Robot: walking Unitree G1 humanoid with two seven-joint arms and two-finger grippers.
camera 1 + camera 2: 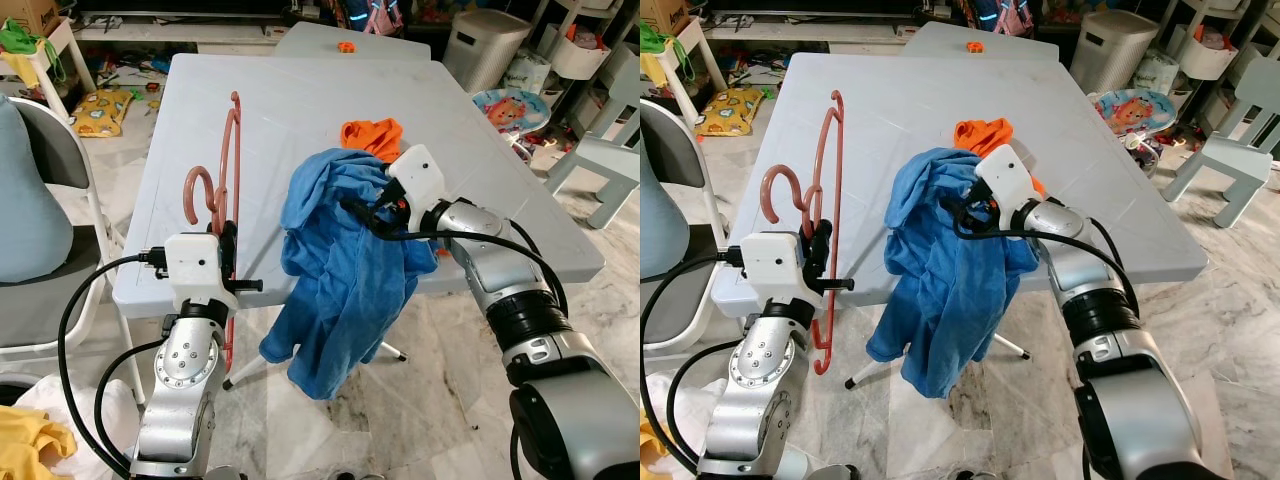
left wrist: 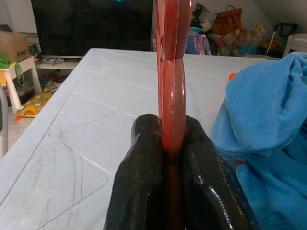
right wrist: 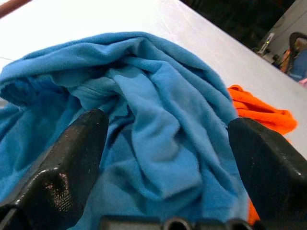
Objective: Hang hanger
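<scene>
A red plastic hanger (image 1: 229,170) stands upright at the white table's (image 1: 300,110) front left edge, its hook (image 1: 200,192) curling left. My left gripper (image 2: 168,158) is shut on the hanger's bar (image 2: 171,96). A blue garment (image 1: 335,260) lies bunched on the table's front edge and drapes down toward the floor. My right gripper (image 3: 168,158) is open, its fingers (image 3: 72,158) spread on either side of the blue cloth's top folds (image 3: 153,115). An orange cloth (image 1: 373,133) lies just behind the blue one.
A grey chair (image 1: 40,230) stands to the left. A yellow cloth (image 1: 25,445) lies on the floor at bottom left. A white bin (image 1: 485,45), a small pale chair (image 1: 610,160) and toys crowd the right and back.
</scene>
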